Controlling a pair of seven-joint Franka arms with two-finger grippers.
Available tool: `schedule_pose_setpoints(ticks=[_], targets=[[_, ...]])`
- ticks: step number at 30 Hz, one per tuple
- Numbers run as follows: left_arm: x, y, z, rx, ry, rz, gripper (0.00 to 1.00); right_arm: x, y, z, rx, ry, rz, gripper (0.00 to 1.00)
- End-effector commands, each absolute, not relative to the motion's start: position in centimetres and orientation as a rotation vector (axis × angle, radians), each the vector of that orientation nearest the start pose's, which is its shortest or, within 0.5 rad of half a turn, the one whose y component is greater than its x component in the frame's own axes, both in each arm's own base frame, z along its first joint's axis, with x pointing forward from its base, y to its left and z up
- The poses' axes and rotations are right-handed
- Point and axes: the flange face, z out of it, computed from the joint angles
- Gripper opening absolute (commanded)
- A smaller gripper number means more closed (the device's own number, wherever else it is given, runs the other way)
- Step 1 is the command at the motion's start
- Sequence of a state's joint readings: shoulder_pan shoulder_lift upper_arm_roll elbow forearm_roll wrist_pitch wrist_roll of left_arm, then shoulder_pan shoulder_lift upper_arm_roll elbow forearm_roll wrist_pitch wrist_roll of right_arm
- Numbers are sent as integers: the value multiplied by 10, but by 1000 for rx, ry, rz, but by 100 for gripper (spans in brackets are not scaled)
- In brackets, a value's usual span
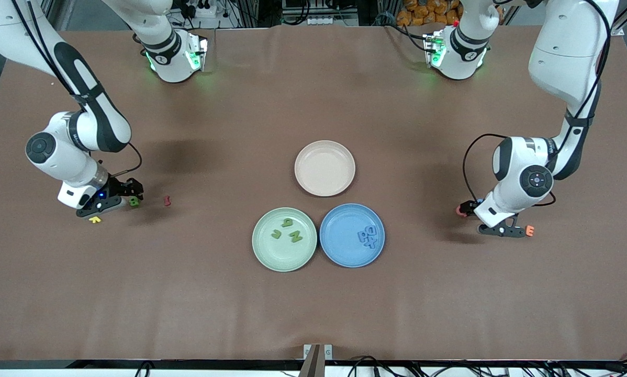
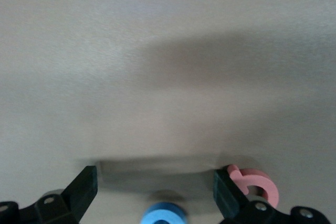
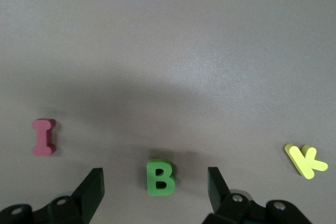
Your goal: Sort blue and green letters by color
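My right gripper [image 1: 130, 192] [image 3: 155, 177] is low over the table at the right arm's end, open, with a green B [image 1: 134, 201] [image 3: 160, 177] lying between its fingers untouched. My left gripper [image 1: 468, 207] [image 2: 156, 188] is low at the left arm's end, open, with a blue letter [image 2: 165, 214] partly in view between its fingers. A green plate [image 1: 269, 257] holds three green letters [image 1: 288, 230]. Beside it, a blue plate [image 1: 336, 251] holds three blue letters [image 1: 370, 234].
A dark-red I [image 1: 167, 200] [image 3: 44, 136] and a yellow letter [image 1: 96, 219] [image 3: 306, 160] flank the B. A pink letter [image 1: 459, 210] [image 2: 255, 184] touches one left finger; an orange E [image 1: 529, 230] lies near. An empty beige plate [image 1: 325, 168] sits farther from the front camera than the two plates.
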State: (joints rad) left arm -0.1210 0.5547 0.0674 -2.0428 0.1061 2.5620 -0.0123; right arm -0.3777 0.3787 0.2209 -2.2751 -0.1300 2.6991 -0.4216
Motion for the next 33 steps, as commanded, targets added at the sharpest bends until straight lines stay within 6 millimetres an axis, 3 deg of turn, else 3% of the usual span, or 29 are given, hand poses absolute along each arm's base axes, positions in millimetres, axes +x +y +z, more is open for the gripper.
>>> schedule_pose_setpoints(ticks=[1, 19, 23, 33], targets=[[579, -48, 164, -3032, 196, 38, 100, 533, -84, 185, -3084, -603, -119, 81], [571, -39, 178, -3034, 195, 31, 100, 525, -86, 171, -3082, -662, -75, 62], [565, -36, 181, -3035, 192, 36, 100, 524, -86, 168, -3078, -662, -67, 50], [559, -32, 180, -3036, 187, 51, 100, 524, -87, 167, -3078, -656, -65, 9]])
